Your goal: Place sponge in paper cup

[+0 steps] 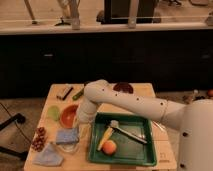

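Note:
The blue sponge [67, 135] is above a pale paper cup [70, 147] at the front left of the wooden table. My gripper [81, 125] hangs at the end of the white arm, just right of and above the sponge, at its right edge. I cannot tell whether it touches the sponge. The cup is mostly hidden under the sponge.
An orange bowl [69, 115] and a green cup [53, 112] sit behind the sponge. Grapes [38, 139] and a blue cloth [48, 156] lie at the front left. A green tray [142, 150] on the right holds a banana [105, 138], an orange fruit [110, 146] and a utensil [128, 131]. A dark bowl [123, 87] stands at the back.

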Controlling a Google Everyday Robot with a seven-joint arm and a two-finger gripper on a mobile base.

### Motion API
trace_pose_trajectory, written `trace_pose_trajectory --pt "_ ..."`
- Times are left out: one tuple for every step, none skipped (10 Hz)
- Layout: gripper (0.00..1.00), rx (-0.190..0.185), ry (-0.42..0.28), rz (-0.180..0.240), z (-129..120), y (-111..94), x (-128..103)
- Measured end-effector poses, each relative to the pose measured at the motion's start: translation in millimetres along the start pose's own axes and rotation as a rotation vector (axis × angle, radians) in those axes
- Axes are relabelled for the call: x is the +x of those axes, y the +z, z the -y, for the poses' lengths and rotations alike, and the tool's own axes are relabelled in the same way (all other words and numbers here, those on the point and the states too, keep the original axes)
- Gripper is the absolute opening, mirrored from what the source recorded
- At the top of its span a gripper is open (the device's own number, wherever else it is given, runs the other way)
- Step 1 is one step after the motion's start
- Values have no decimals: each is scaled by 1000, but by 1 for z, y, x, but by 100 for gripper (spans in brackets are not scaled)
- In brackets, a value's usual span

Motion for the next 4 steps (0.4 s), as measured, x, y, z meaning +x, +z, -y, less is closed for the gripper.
trace_pose_trajectory --pt "1 9 -1 1 0 -2 -1" --pt "1 20 -3 2 0 -5 -2" --pt "1 34 -8 7 0 -8 -1" --pt "1 43 -22 15 1 -10 -2"
